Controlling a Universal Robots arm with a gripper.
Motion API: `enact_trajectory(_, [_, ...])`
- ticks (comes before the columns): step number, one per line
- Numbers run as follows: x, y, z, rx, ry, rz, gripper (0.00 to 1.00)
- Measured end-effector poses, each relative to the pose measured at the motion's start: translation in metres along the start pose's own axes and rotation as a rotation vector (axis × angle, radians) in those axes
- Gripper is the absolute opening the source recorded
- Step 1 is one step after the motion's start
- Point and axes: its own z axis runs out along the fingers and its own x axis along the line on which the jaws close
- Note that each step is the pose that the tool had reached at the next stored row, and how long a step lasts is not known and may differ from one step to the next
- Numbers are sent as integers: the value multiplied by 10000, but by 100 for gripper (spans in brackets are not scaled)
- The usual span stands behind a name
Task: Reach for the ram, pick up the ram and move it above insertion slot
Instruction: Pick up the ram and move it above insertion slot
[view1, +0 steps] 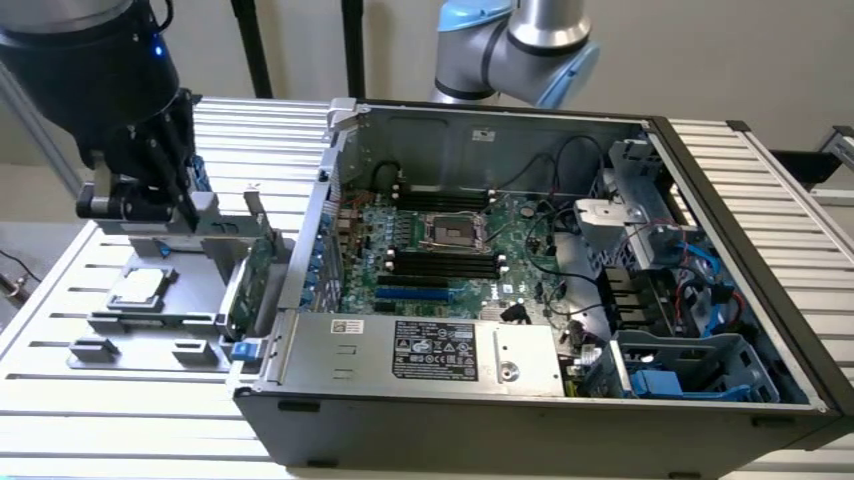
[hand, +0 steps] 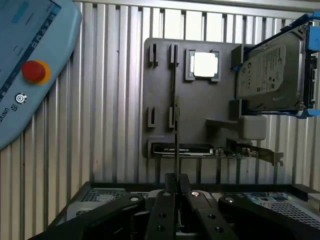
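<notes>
1. At the exterior view's left, the arm hangs over the grey holder on the slatted tabletop. A processor lies flat in one of the holder's pockets.
2. In the wrist view the claw is pressed nearly together, pinching the ram. The ram shows edge-on as a thin upright line running from the fingertips toward the holder's narrow slot. I cannot tell whether its far end sits in that slot or just clear of it.
3. The ram looks light, stiff and thin, so it should carry without sagging. It is probably fragile, though: the chips and contact edge are best left untouched. A grip across the flat faces near mid-length, like the one seen here, seems soundest, since a grip off-centre could let it tilt.
4. Just beside the holder stands the larger green expansion card, on edge.
5. Farther right the open computer case shows the motherboard, with the dark insertion slots well apart from the claw.
6. At the far right sits the blue drive cage.
</notes>
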Motion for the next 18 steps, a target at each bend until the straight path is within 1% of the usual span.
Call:
enact_trajectory(3, [-6,-108,-91,-2,-115,-50,13])
enact_trajectory(5, [-8,-193,-127,0,-199,-78,13])
enact_trajectory(8, [-7,-327,-152,-5,-268,-105,13])
enact_trajectory(10, [-5,-418,-158,-7,-295,-118,13])
enact_trajectory(13, [-2,-554,-162,-9,-318,-127,13])
enact_trajectory(18, [3,-781,-173,-14,-332,-140,13])
